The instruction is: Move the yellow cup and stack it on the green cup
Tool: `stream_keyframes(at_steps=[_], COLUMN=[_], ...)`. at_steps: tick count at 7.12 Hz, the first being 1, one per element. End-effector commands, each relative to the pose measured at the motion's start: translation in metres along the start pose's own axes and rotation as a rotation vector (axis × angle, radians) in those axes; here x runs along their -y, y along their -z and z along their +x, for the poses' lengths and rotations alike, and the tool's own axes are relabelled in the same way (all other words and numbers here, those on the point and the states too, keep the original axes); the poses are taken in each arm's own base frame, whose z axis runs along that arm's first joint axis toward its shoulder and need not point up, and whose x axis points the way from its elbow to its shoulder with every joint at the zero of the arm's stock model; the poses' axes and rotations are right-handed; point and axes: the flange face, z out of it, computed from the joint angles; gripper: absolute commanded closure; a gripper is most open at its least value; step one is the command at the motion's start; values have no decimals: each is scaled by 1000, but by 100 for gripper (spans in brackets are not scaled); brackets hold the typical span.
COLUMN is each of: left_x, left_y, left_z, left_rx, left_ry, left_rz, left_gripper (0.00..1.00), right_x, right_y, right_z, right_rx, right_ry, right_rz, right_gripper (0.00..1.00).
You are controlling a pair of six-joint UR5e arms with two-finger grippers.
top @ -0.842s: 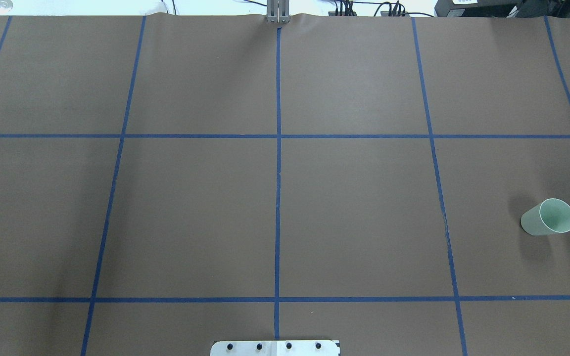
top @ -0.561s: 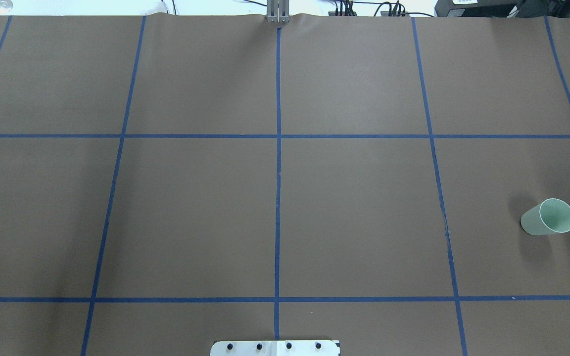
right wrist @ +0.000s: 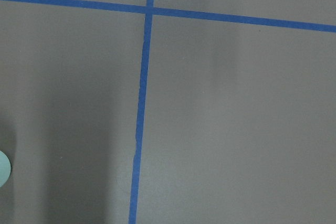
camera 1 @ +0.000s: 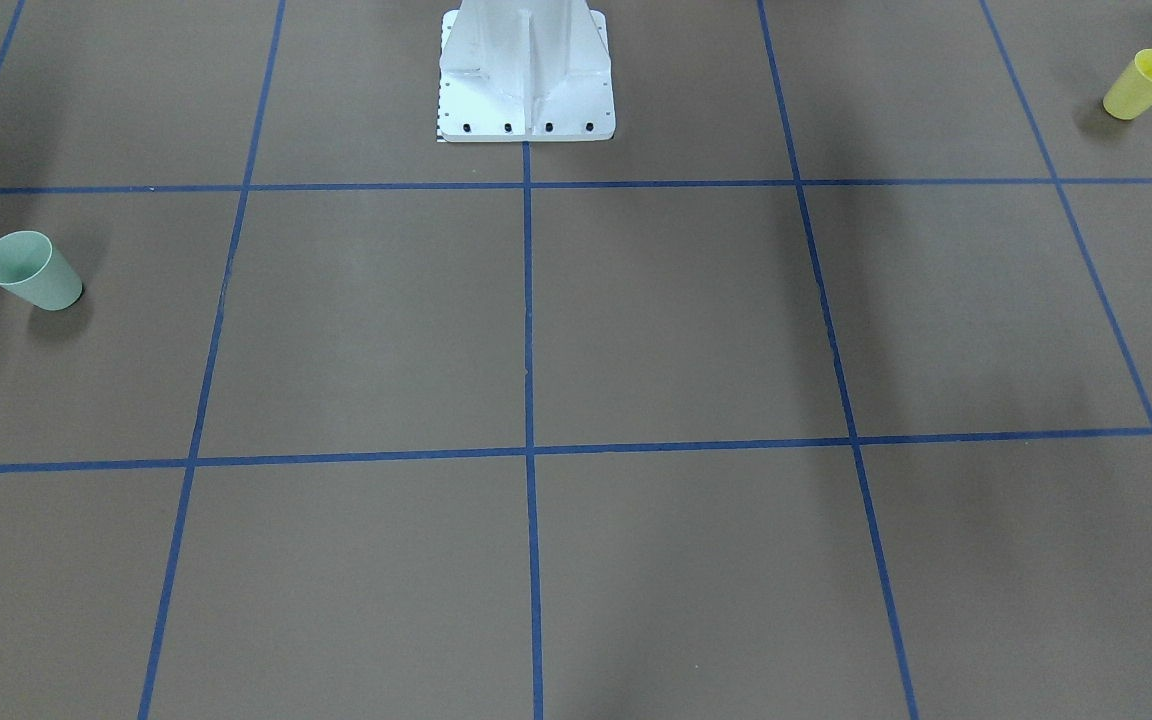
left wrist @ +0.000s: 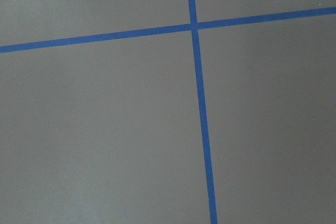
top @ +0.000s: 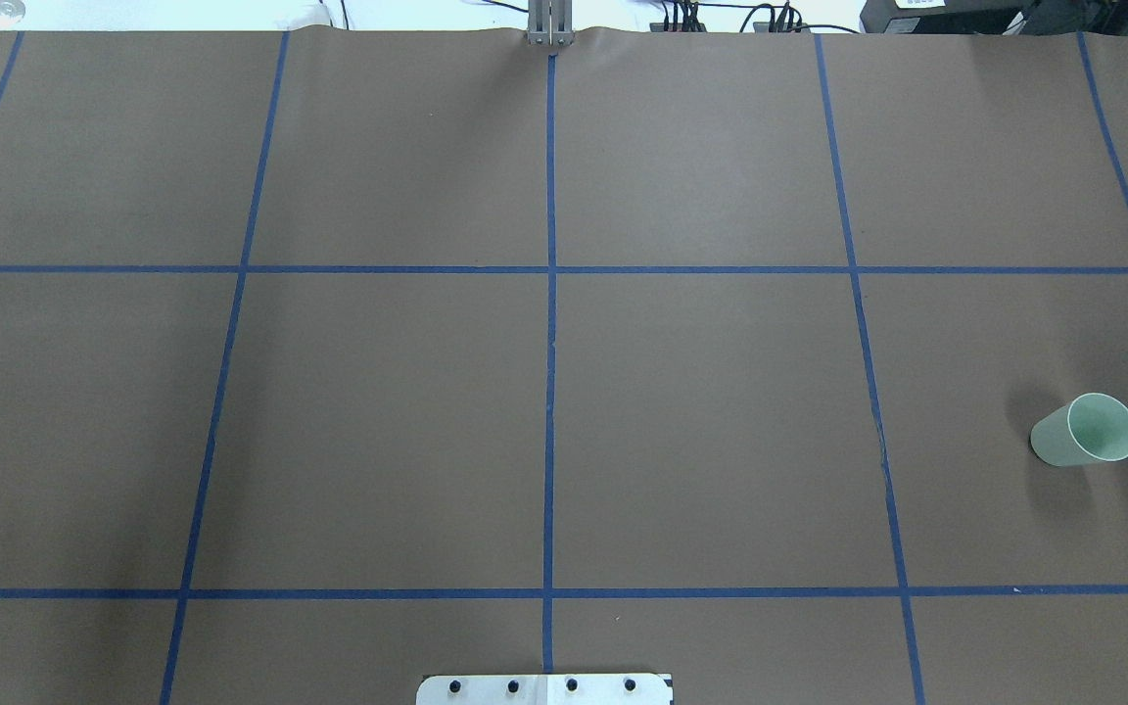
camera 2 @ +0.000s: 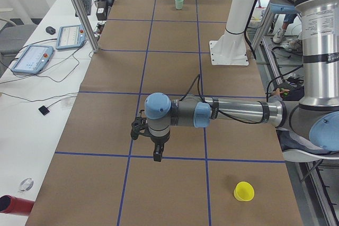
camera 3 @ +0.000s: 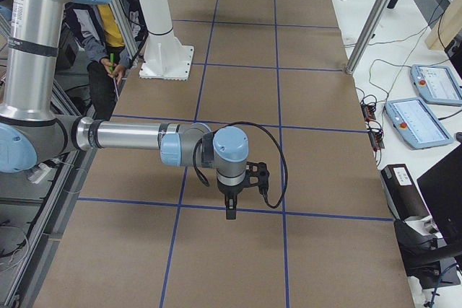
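While both cups stand upright and well apart on the brown worktop [camera 1: 676, 320], blue tape lines [camera 1: 528, 300] cross the stretch between them. In the front-facing view the green cup [camera 1: 31, 271] is at 9 o'clock near the edge and the yellow cup [camera 1: 1144, 84] at 2 o'clock in the far corner. The white pedestal foot [camera 1: 526, 75] sits at 12 o'clock between them, across the width. Each cup has its mouth open upward, and the inside shows only bare plastic. Neither cup touches anything but the worktop.

In the left side view the left arm [camera 2: 233, 112] reaches out low, its jaws pointing down over a tape line. The yellow cup [camera 2: 244, 191] is at 4 o'clock from them, apart. In the right side view the right arm [camera 3: 137, 136] does the same over another tape line. I cannot tell whether either pair of jaws is spread or pressed together.

Off the worktop lie teach pendants [camera 3: 419, 120], and an operator [camera 3: 101, 34] is beside the pedestal.
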Motion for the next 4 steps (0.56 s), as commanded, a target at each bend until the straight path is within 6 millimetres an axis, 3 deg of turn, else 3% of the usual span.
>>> stream_keyframes(at_steps=[1, 4], left_x=[24, 72], left_y=[17, 53], left_z=[14, 45], left_rx=[9, 26], left_ry=[-80, -237], left_rz=[88, 256], left_gripper=[0, 0], right_x=[0, 0], right_y=[0, -1], right_z=[0, 0], right_rx=[2, 0], right_ry=[0, -1], right_rz=[0, -1], right_gripper=[0, 0])
